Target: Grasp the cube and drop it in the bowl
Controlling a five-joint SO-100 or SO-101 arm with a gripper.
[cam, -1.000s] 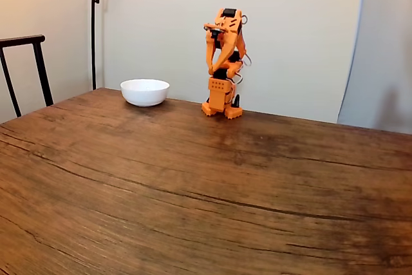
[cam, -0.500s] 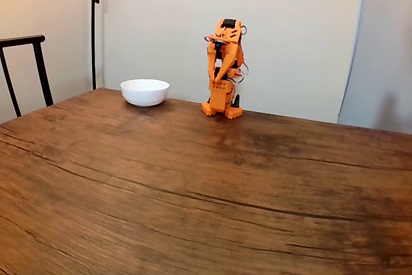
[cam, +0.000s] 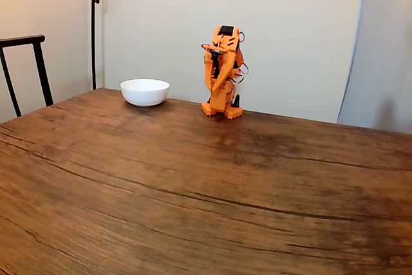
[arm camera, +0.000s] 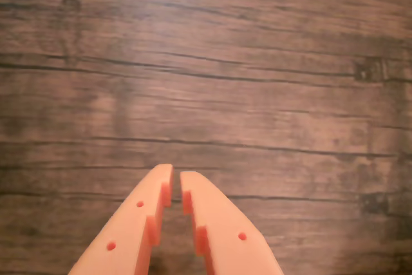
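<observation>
The claw (arm camera: pixel 176 181) hung over bare wood in the wrist view, its two orange fingers (arm camera: pixel 138 223) drawn nearly together with only a thin slit between the tips and nothing held between them. In the fixed view the arm (cam: pixel 221 69) stood folded up on itself at the far edge of the table (cam: pixel 193 198), the claw tucked in close to its own body. The step in hand looked like folding back to rest, and to do it well the arm would have to fold inward, keep its fingers shut while coming down, and settle close to its base. I could not find the cube in either view. The bowl (cam: pixel 145 91) sat on the table to the left of the arm's base, near but apart.
</observation>
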